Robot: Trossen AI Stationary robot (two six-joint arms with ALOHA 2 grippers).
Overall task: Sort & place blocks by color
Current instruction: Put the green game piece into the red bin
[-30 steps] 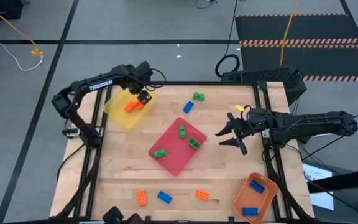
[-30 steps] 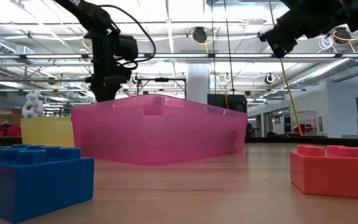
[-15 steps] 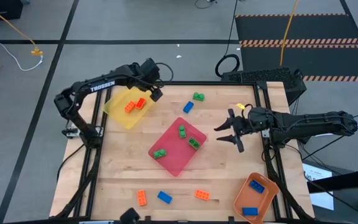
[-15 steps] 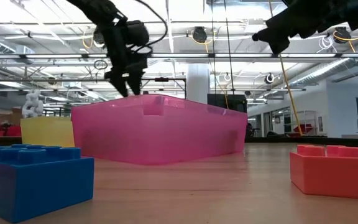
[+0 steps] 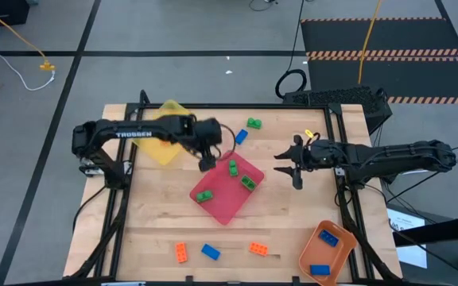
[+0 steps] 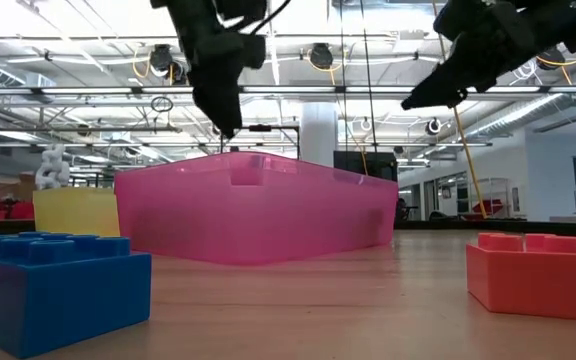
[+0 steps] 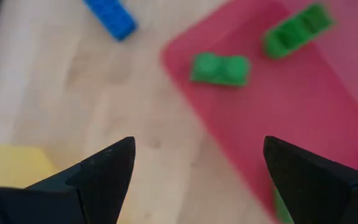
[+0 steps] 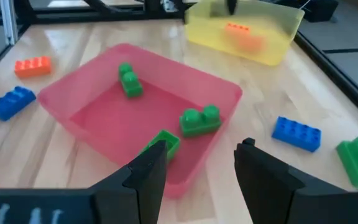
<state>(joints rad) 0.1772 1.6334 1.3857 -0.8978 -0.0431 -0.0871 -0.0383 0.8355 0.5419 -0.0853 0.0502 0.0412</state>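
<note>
My left gripper (image 5: 207, 163) (image 7: 194, 180) hangs open over the bare wood by the pink tray's (image 5: 227, 208) far-left corner, holding nothing. My right gripper (image 5: 287, 168) (image 8: 201, 158) hovers open to the right of that tray. Three green blocks (image 5: 233, 167) (image 5: 248, 183) (image 5: 204, 195) lie flat in the pink tray. A blue block (image 5: 240, 137) and a green one (image 5: 254, 123) rest on the table behind it. Near the front edge lie two orange blocks (image 5: 181, 253) (image 5: 258, 249) and a blue one (image 5: 210, 252). An orange block (image 8: 238, 28) shows in the yellow tray (image 5: 162, 151).
The orange tray (image 5: 342, 253) at the near-right corner holds two blue blocks (image 5: 330, 236) (image 5: 319, 270). My left arm lies across the yellow tray and hides only its middle from above. Bare wood shows between the pink tray and the front row of blocks.
My left gripper has swung from above the yellow tray toward the table's right and near side, and now hangs by the pink tray's far-left corner. My right gripper has shifted slightly toward the far edge and turned a little. No block has moved.
</note>
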